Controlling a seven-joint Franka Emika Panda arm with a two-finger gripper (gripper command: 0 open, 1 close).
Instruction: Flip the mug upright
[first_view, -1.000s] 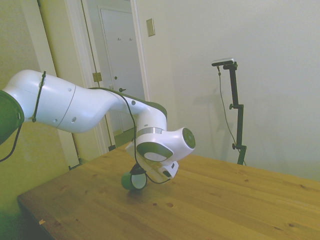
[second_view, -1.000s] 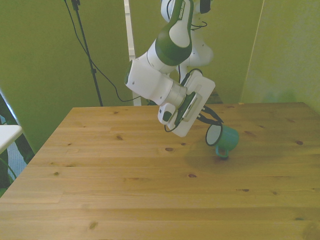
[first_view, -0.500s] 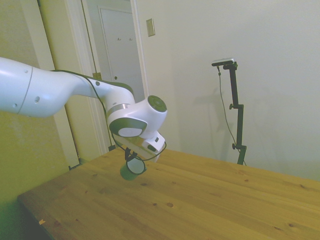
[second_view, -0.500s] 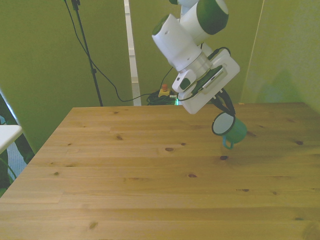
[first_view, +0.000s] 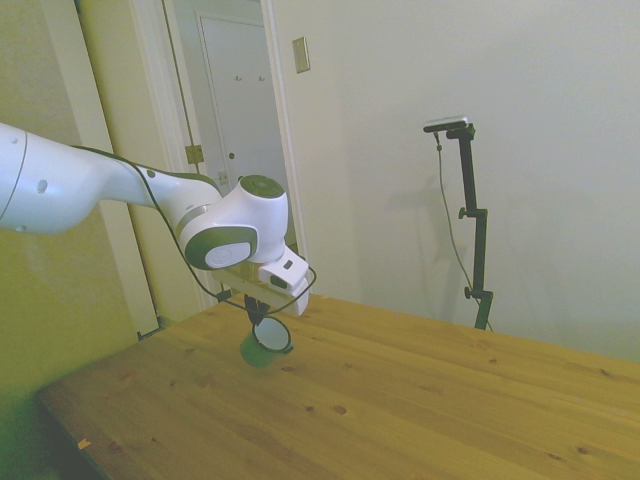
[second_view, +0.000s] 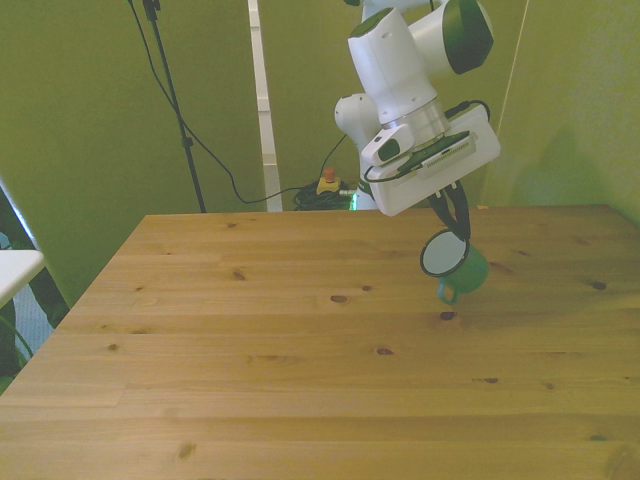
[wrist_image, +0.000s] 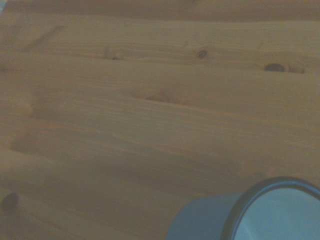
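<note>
The mug (second_view: 458, 266) hangs in the air above the bench (second_view: 300, 380), over the stretch a little right of the middle in the front view and toward the far side, clear of the wood. It dangles just under the claw (second_view: 452, 222), whose dark fingers close on the thin rim at the top of the mouth; the contact itself is small in both wide views, so this is the likeliest reading, not a certain one. The mug's long axis lies closer to level than to upright. Its white mouth faces out across the bench and somewhat up, the teal base points away behind it, and the loop handle (second_view: 447, 292) hangs at the low side. The wrist view shows the same: the rim and white inside (wrist_image: 280, 212) seen close, with bare planks beyond.

The arm (first_view: 120, 190) reaches in high. Its forearm runs nearly level over the bench, and the flat hand body tilts so the fingers point down and slightly forward.

In my judgement the coming move turns on that tilt: the mouth must swing further up, so the base faces the bench, before the mug is lowered and set down.
</note>
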